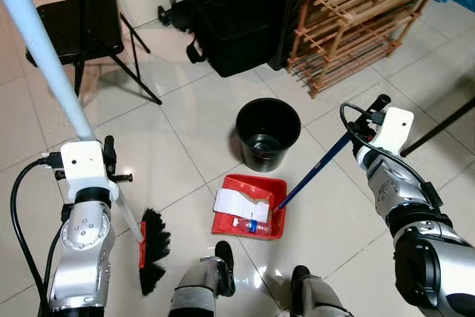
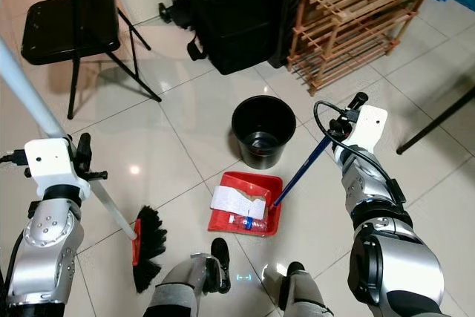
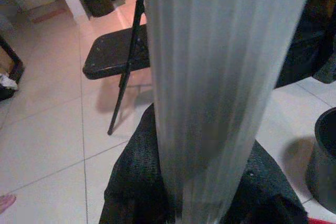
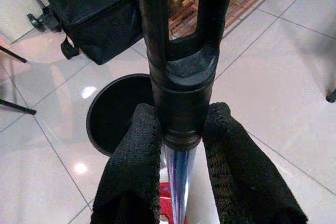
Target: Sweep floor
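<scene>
the robot stood on a shiny white tile floor (image 1: 185, 146). its left gripper (image 1: 110, 155) was closed around the pale stick of a broom (image 1: 44, 64). in the left wrist view the black fingers (image 3: 134, 182) pressed on both sides of that stick. the stick leaned down to the black broom head (image 1: 154, 249), which touched the floor just by the robot's left foot (image 1: 223, 257).

the right gripper (image 1: 364, 120) was closed on the top of a blue handle (image 1: 315, 171). in the right wrist view the two fingers (image 4: 134, 177) squeezed the black end of the handle between them. the handle sloped down to a red dustpan (image 1: 278, 187) that lay flat on the floor in front of the robot's feet. inside the dustpan there was a piece of white paper (image 1: 239, 203) and a small clear bottle (image 1: 252, 226) with a white cap. the bottle lay on its side near the front edge of the pan, just below the paper.

a round black bucket (image 1: 268, 134) stood upright just behind the dustpan. it was dark inside, so it looked empty, but that was hard to tell. farther back there was a black bag (image 1: 234, 24), a wooden rack (image 1: 360, 16) and a black folding chair (image 1: 78, 27).
</scene>
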Robot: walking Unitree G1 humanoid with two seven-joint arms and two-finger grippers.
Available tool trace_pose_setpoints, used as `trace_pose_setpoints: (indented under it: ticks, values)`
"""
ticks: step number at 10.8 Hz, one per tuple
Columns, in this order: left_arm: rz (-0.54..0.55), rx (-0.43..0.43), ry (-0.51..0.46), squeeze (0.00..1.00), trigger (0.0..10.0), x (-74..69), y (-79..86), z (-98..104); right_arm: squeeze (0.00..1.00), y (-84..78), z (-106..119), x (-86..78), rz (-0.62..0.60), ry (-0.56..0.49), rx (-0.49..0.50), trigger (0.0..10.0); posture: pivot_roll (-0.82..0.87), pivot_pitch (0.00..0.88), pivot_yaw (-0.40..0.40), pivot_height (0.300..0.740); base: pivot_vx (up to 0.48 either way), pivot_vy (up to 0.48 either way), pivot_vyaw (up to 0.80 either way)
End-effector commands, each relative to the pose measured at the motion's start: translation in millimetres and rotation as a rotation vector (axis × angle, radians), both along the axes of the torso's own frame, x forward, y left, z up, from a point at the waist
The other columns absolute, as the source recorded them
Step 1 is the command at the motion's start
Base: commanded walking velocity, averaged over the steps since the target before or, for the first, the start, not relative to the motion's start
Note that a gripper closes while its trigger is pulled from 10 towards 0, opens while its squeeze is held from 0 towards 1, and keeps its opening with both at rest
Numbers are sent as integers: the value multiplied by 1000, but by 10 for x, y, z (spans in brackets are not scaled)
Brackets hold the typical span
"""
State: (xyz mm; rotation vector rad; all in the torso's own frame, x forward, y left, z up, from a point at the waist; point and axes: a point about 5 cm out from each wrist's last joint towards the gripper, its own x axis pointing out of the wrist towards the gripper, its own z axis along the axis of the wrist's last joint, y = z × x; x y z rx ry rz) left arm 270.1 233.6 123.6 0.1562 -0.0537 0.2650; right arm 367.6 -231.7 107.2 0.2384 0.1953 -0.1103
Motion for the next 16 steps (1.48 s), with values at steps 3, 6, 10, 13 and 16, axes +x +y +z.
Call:
trace_pose_setpoints:
  ticks: [3,6,10,13,16]
  values:
    - [9,12,10,0,10000,-37,-11,-4,0,81,169,89,31,-70,97,10000,66,230,54,740,0,0,0]
    - [6,8,9,0,10000,-27,-28,-3,0,237,231,143,75,-76,188,10000,66,214,53,740,0,0,0]
    - [-4,7,6,0,10000,12,-54,9,0,542,322,204,154,-54,327,10000,64,211,51,740,0,0,0]
    - [-10,3,2,0,10000,40,-81,16,0,837,365,212,203,-21,405,10000,65,214,46,740,0,0,0]
    - [-10,2,1,0,10000,58,-93,20,0,1023,526,242,219,-22,476,10000,63,217,41,740,0,0,0]
